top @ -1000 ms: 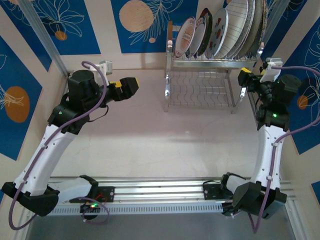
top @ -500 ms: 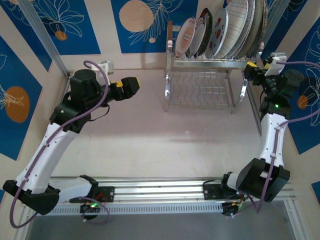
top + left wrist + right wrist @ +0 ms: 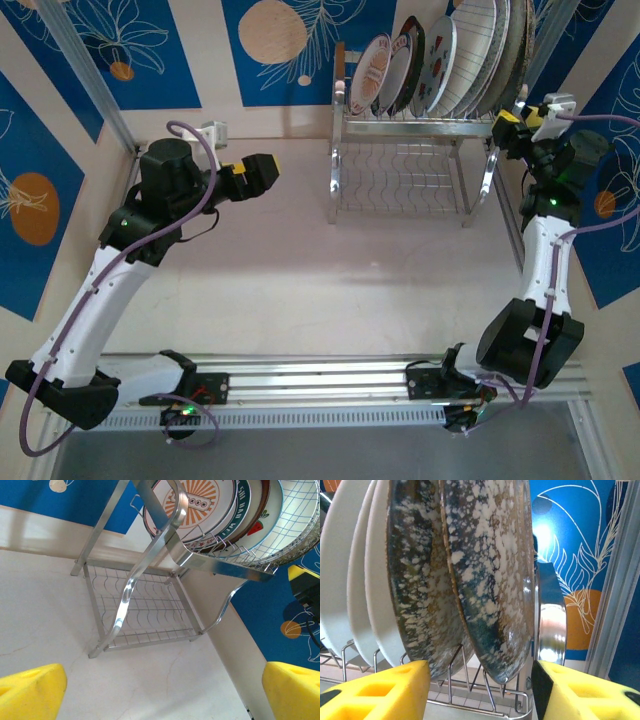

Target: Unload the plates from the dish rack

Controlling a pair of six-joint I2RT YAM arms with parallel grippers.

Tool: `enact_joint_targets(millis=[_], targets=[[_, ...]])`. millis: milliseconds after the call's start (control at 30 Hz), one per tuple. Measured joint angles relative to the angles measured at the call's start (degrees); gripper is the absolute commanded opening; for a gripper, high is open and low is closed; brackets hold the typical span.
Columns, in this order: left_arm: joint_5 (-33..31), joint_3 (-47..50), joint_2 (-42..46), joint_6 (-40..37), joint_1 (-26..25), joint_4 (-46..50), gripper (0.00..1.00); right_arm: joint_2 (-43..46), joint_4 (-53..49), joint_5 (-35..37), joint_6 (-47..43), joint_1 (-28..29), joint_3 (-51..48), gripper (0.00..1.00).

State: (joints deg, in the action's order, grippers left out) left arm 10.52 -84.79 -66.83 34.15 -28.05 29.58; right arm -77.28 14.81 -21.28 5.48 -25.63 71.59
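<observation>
Several plates (image 3: 450,55) stand on edge in the upper tier of the chrome dish rack (image 3: 405,175) at the back right. My right gripper (image 3: 512,120) is at the rack's right end, level with that tier. In the right wrist view its yellow fingers (image 3: 380,692) stand apart either side of the lower rim of the outermost speckled plate (image 3: 492,580), not touching it; a second speckled plate (image 3: 415,580) and white plates (image 3: 345,570) stand behind. My left gripper (image 3: 262,172) hovers open left of the rack with nothing in it, facing the sunburst plate (image 3: 200,500) and grid plate (image 3: 300,515).
The blue patterned side wall (image 3: 610,90) is close behind the right arm. A white camera mount sits on the left arm's wrist. The pale table (image 3: 330,290) stretches between the arms, with an aluminium rail (image 3: 310,385) at its near edge.
The right arm has swung back to the rack's upper right end, and its jaws have narrowed. The left arm has stayed where it was.
</observation>
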Motion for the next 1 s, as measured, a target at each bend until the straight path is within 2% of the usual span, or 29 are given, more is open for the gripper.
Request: enact_joint_targets(millis=[300,1000], targets=[[-0.02,-0.44,-0.52,0.46,0.00,-0.13,1.00,-2.21,2.21,0.07,0.68,0.44,1.40,0.56],[-0.02,-0.44,-0.85,1.73,0.00,-0.20,1.00,-6.45,2.60,2.08,0.35,2.05,6.51,0.48]])
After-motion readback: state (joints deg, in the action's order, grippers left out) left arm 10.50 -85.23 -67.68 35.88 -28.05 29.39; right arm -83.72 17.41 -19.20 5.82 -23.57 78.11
